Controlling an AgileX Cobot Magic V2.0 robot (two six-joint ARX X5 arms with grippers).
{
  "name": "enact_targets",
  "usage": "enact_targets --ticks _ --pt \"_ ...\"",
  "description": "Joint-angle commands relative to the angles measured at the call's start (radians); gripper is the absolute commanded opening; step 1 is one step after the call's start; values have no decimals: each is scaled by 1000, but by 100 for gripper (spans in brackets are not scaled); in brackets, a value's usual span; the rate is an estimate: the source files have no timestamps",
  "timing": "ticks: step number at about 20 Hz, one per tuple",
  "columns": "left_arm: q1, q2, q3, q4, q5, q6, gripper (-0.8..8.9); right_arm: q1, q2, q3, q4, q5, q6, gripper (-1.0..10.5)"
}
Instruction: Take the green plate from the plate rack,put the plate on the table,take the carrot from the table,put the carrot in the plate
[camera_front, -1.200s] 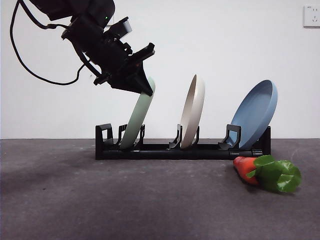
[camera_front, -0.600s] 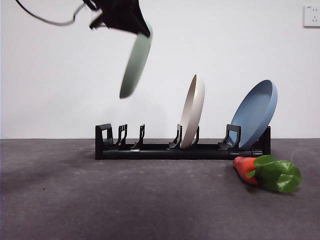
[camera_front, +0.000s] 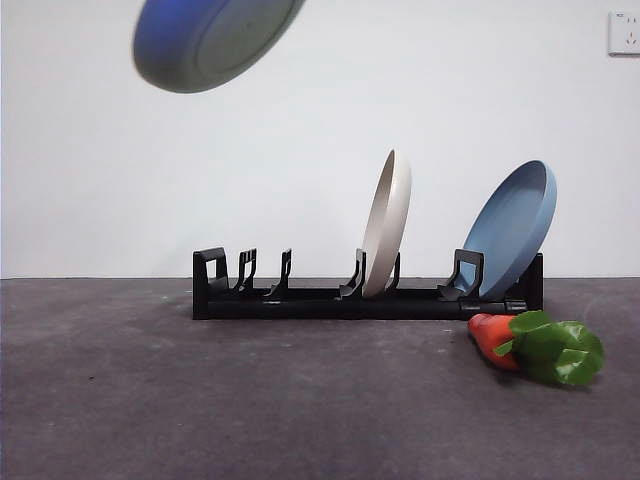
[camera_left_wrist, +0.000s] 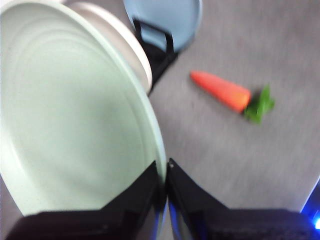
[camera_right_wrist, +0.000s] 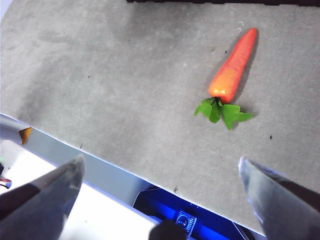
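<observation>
Even bright light, soft shadows; left wrist view motion-blurred; green plate (camera_front: 215, 40) smeared, bluish in front view.

Blurred and cut off by the top edge in the front view, the green plate (camera_front: 212, 40) is held by a gripper out of view above, while in the left wrist view it covers most of the cream-white plate (camera_left_wrist: 122, 47) and plate rack (camera_left_wrist: 156, 47).

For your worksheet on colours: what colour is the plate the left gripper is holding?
Pale sage green; the green plate shows best in the left wrist view.
</observation>
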Motion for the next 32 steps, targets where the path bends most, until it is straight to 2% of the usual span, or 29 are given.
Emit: enact_targets --ticks 1,3,6,12,16,23,25,26,29,32 --pt "-69 9 -76 29 -67 31 -6 3 -1 3 5 -2 5 689" --pt "-116 9 -169 67 -106 31 -6 3 -2 3 5 -2 5 689" --pt "-161 9 -366 210 -131 53 -6 3 -2 3 5 -2 5 689" --pt "-201 54 -671 509 -171 162 -6 3 -1 3 5 -2 5 689" --pt "-205 174 -696 572 -170 216 -6 3 -1 3 5 -2 5 689" --pt "-210 320 -696 615 -166 216 -7 3 -1 3 5 -2 5 689" --pt "-201 327 -696 609 -99 211 9 3 -1 3 5 -2 5 689" --pt "-201 327 -696 608 -64 208 54 3 0 3 5 -2 5 689" --pt "-201 327 -695 608 -71 179 239 3 0 3 5 -2 6 689" --pt "-199 318 -690 614 -70 125 252 3 12 3 6 -2 6 689"
